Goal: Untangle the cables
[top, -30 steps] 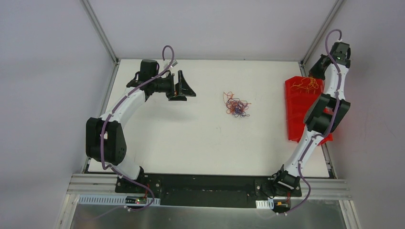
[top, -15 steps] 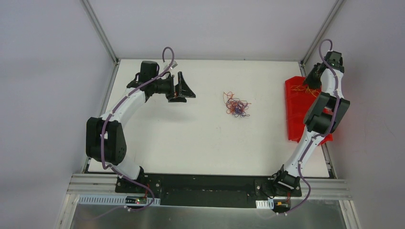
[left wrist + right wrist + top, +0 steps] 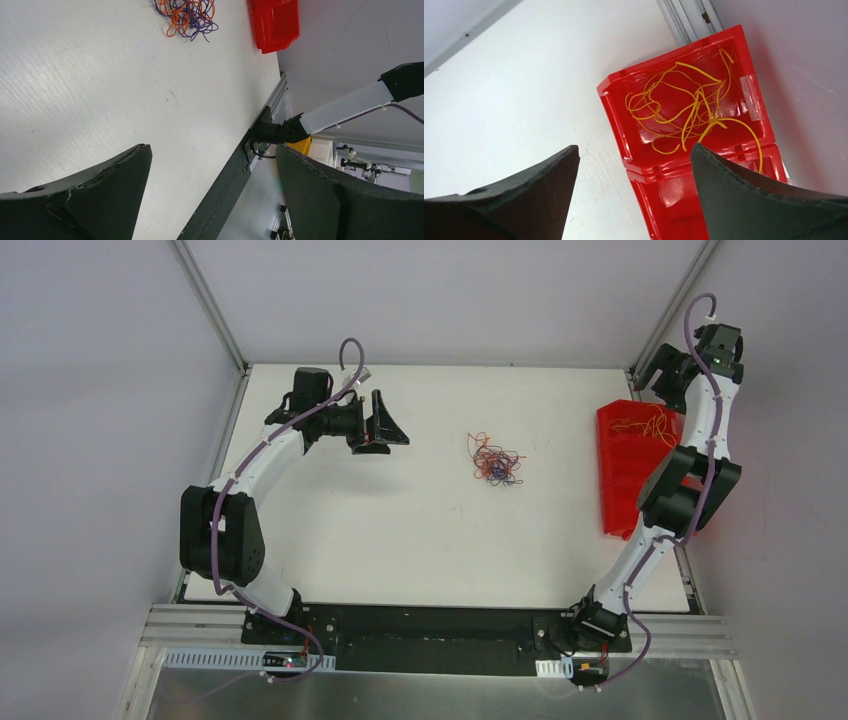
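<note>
A tangle of thin orange, red and blue-purple cables (image 3: 495, 460) lies mid-table, also showing at the top of the left wrist view (image 3: 187, 15). Several loose yellow cables (image 3: 645, 424) (image 3: 684, 107) lie in the far compartment of the red bin (image 3: 625, 490) (image 3: 664, 200). My right gripper (image 3: 662, 383) (image 3: 634, 147) hangs open above the bin's far end with nothing between its fingers. My left gripper (image 3: 393, 420) (image 3: 214, 147) is wide open and empty, hovering left of the tangle and well apart from it.
The red bin (image 3: 275, 25) sits along the table's right edge beside the frame post (image 3: 655, 335). White tabletop (image 3: 420, 540) spreads around the tangle. The black base rail (image 3: 440, 630) runs along the near edge.
My right gripper has gone from shut to open over the red bin, dipped toward it, then lifted back. The yellow cables now lie loose inside. The left arm has not moved.
</note>
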`<state>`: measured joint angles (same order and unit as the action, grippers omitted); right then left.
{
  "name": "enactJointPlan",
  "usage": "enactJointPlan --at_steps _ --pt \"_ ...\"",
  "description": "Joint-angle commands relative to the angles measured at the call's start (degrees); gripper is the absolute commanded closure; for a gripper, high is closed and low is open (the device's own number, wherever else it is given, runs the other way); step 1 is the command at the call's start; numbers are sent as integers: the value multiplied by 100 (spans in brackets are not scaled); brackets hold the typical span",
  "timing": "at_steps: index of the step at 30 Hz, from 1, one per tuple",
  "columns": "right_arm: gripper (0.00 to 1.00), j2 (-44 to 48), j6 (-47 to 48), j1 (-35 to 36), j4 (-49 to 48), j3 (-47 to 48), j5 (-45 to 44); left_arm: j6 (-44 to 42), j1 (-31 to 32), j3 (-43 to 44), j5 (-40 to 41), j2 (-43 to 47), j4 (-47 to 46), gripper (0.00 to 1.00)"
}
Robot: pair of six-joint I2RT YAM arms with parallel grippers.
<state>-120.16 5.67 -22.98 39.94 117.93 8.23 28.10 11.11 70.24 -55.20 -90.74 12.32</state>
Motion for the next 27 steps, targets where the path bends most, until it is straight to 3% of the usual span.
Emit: enactJointPlan --at_steps 1,7,10,16,22,27 --pt "14 472 353 24 520 360 23 35 -57 -21 -150 135 -155 1" --pt "14 290 540 -168 1346 786 -219 55 -57 63 -183 161 -152 1" --pt "21 465 614 -334 1522 702 379 88 -57 96 -159 170 -151 1" --pt "20 908 1043 -327 2364 629 2044 -118 -4 -106 31 225 -160 1" --pt "21 1318 1135 1050 2437 -507 2069 -350 547 -154 589 -132 -315 1" --pt "25 1526 1090 1883 1829 -1929 2129 145 1103 80 608 -979 -1485 6"
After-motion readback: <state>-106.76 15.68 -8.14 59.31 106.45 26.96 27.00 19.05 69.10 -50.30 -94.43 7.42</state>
